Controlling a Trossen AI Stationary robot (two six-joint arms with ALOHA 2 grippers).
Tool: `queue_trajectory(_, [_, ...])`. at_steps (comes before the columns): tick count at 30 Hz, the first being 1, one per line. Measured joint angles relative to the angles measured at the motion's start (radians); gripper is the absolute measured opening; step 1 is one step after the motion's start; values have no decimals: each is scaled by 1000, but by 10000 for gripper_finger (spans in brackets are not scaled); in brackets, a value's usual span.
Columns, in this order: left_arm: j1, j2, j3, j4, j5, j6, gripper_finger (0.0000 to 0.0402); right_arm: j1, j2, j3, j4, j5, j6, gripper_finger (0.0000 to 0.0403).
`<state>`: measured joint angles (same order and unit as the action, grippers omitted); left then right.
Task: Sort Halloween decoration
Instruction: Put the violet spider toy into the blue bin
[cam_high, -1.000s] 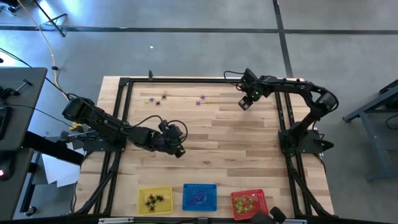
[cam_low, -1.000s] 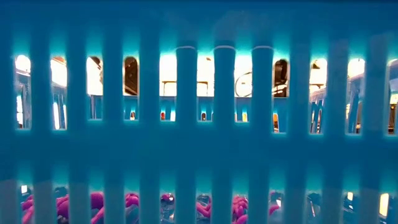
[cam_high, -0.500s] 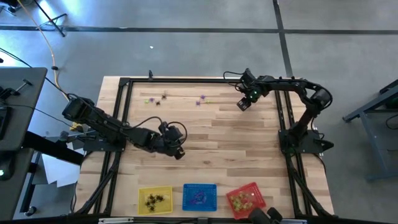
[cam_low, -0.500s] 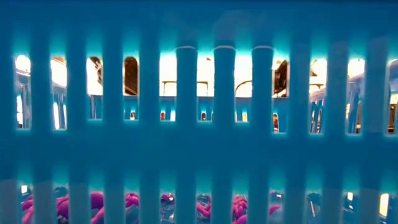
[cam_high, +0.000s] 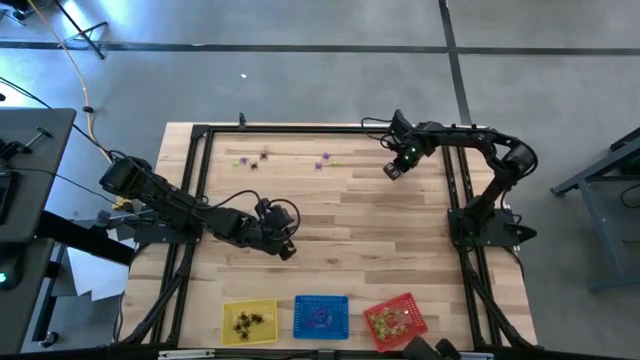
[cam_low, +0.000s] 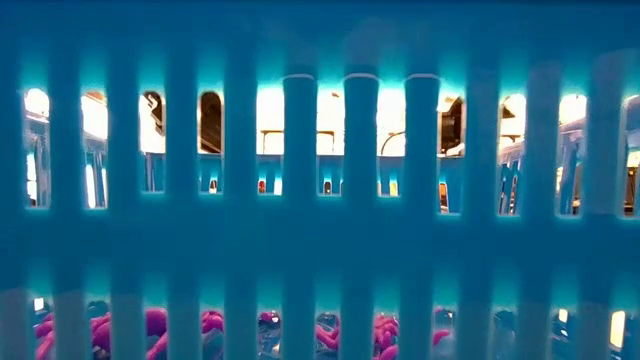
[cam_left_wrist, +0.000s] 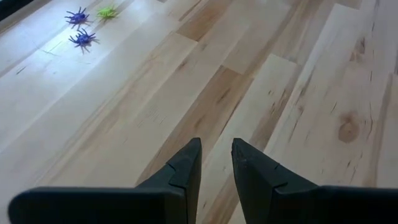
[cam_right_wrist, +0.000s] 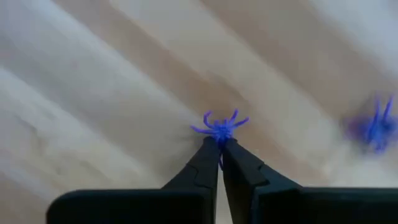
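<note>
Pinching a purple spider trinket (cam_right_wrist: 219, 129) between its closed fingertips, the right gripper (cam_high: 393, 170) hangs over the far right part of the bench (cam_high: 380, 225), close to the right rail of the black frame (cam_high: 455, 190). In the right wrist view a second purple trinket (cam_right_wrist: 373, 127) shows blurred on the wood off to one side. The left gripper (cam_high: 286, 247) sits low over the middle of the bench, toward the left, its fingers (cam_left_wrist: 186, 171) narrowly parted with nothing between them.

A few loose trinkets lie near the far edge: a small cluster (cam_high: 252, 159) toward the far left corner and another cluster (cam_high: 325, 161) nearer the middle of that edge. The left wrist view picks out two purple ones (cam_left_wrist: 79, 28) and a yellow-green one (cam_left_wrist: 107, 12) close together on the boards.

Along the near edge stand three mesh baskets: the yellow basket (cam_high: 228, 310) with dark trinkets inside, the blue basket (cam_high: 321, 300) with purple ones, and the red basket (cam_high: 405, 303), turned askew, with yellow-green ones. The low view looks straight through the blue basket's slats (cam_low: 300, 180), purple trinkets (cam_low: 95, 330) on its floor.
</note>
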<state>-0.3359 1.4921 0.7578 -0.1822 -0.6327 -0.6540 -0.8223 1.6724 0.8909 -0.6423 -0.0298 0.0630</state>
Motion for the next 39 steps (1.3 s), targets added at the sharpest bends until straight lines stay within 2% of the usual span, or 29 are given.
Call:
queue_trajectory(8, [-1, 0, 0, 0, 0, -16, 78, 62, -114, -2, -96, -16, 45, 1])
queue_trajectory(12, [-7, 0, 0, 0, 0, -16, 78, 168, -207, -1, -92, -156, 135, 1])
queue_trajectory(15, [-16, 0, 0, 0, 0, -16, 78, 323, -274, 0, -48, -236, 262, 1])
queue_trajectory(21, [-33, 0, 0, 1, 0, -16, 78, 761, -319, 1, 132, -206, 560, 0])
queue_trajectory(25, [-33, 0, 0, 2, 0, -16, 78, 1015, -284, 1, 360, -131, 731, 0])
queue_trajectory(29, [-33, 0, 0, 5, 0, -18, 78, 1181, -222, 1, 604, -49, 847, 0])
queue_trajectory(34, [-33, 0, 0, 17, 0, -36, 78, 1288, -95, 22, 790, -26, 953, 0])
queue_trajectory(39, [-33, 0, 0, 23, 0, -43, 78, 1335, 58, 138, 778, -52, 923, 0])
